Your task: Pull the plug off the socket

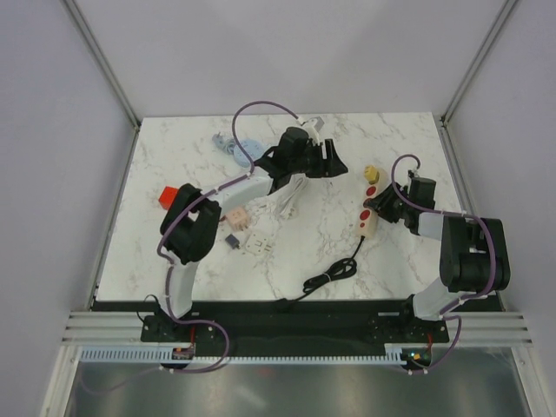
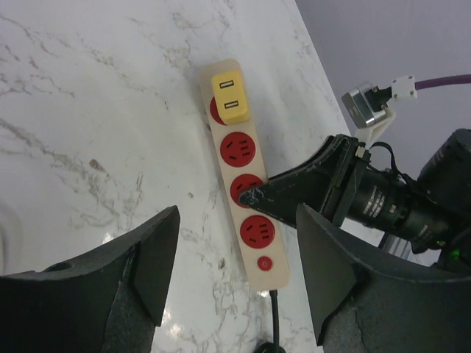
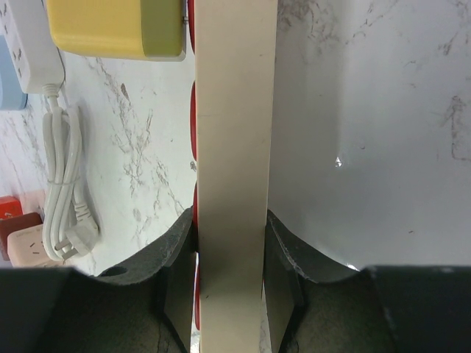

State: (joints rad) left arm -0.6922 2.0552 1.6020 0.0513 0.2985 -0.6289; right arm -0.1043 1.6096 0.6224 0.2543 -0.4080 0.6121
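Observation:
A beige power strip (image 1: pixel 367 211) with red sockets lies at the right of the marble table. A yellow plug (image 1: pixel 372 173) sits in its far end socket. In the left wrist view the plug (image 2: pixel 230 95) is on the strip's (image 2: pixel 254 257) top socket. My right gripper (image 1: pixel 383 208) is shut on the strip's sides near its middle; the right wrist view shows the strip (image 3: pixel 232 147) between the gripper's (image 3: pixel 229 254) fingers and the plug (image 3: pixel 118 28) at the top. My left gripper (image 1: pixel 335 163) is open and empty, hovering just left of the plug; its wrist view shows the whole strip.
The strip's black cable (image 1: pixel 334 272) coils toward the near edge. A white power strip cord (image 1: pixel 289 198) lies under the left arm. A red block (image 1: pixel 169 196), a pink cube socket (image 1: pixel 236 217), small adapters (image 1: pixel 233 241) and bluish items (image 1: pixel 236 146) are at the left.

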